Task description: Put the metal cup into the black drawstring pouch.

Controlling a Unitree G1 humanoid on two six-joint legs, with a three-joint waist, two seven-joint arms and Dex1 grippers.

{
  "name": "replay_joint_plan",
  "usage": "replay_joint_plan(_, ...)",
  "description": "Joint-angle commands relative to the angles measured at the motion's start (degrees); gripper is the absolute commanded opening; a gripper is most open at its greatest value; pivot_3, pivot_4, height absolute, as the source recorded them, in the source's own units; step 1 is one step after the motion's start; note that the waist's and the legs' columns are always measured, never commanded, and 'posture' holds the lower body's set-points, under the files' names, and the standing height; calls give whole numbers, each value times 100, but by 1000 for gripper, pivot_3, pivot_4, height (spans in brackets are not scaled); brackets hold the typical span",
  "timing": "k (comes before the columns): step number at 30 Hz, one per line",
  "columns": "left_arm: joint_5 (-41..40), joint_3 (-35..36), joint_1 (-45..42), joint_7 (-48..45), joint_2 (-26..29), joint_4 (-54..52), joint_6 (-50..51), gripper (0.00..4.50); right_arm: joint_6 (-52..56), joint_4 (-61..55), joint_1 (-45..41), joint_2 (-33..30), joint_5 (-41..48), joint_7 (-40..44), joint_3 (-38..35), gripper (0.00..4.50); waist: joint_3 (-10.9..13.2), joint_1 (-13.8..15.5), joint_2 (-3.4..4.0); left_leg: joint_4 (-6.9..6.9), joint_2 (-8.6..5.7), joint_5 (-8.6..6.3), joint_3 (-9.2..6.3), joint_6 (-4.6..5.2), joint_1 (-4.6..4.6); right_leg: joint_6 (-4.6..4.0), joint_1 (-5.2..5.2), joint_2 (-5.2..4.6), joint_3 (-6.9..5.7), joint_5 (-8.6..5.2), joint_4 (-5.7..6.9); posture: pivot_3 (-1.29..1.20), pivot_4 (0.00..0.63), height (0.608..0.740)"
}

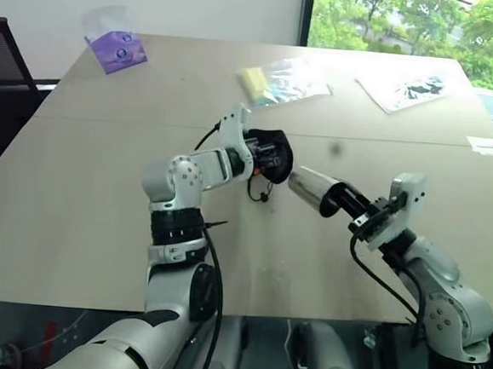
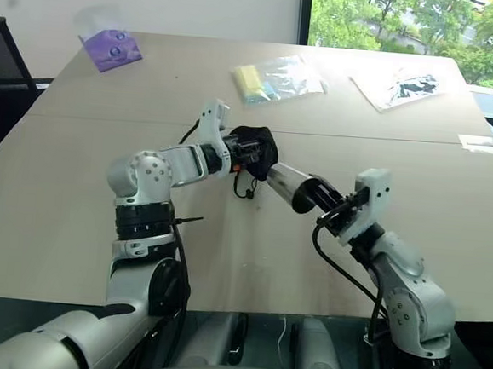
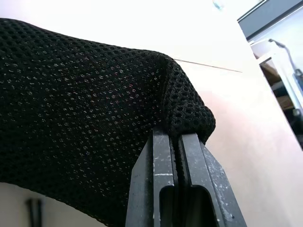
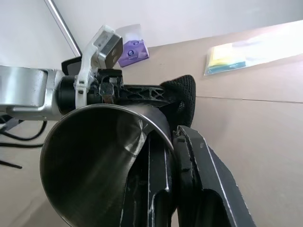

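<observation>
Right gripper [image 1: 357, 212], lower right of frame: fingers clamped on rim wall of metal cup [image 1: 313, 190]; cup lies near level above bench [image 1: 73, 222], base toward pouch. Left gripper [image 1: 270, 156], frame centre: fingers pinched on edge of black drawstring pouch [image 1: 270, 155], cord dangling. Risk: pouch mouth looks collapsed; cup base may push fabric aside, or thin rim grip may slip. Near bench bare; plastic bags [image 1: 285, 78], purple pack [image 1: 116, 50] far, upper frame.
</observation>
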Motion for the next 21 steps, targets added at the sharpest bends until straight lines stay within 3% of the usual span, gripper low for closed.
replay_joint_plan(1, -272, 65, 45, -23, 79, -81, -138, 0, -310, 2, -256, 101, 42, 48, 167, 26, 0, 5, 0, 0, 0, 0, 0, 0, 0, 0, 0, 3, -1, 0, 0, 0, 150, 740)
replay_joint_plan(8, -743, 327, -65, -45, 188, 174, 58, 0, -816, 812, -510, 343, -270, 111, 448, 26, 0, 21, -1, 1, -2, 0, -1, 0, 0, 0, 1, 3, -5, 0, -1, 0, 150, 740)
replay_joint_plan(12, -898, 225, 8, -124, 479, 155, 330, 0, -1070, 1334, -650, 705, -54, 33, 209, 26, 0, 7, -1, 1, -2, 0, -2, 0, 0, 0, 1, 3, -6, 0, 1, 0, 150, 740)
replay_joint_plan(21, -1044, -50, -150, 74, 756, -385, 1399, 0, -1351, 2119, -647, 785, 225, 930, 264, 26, 0, 18, 0, 0, -2, 0, -4, 0, 0, 0, 1, 3, -8, 0, -1, 0, 150, 740)
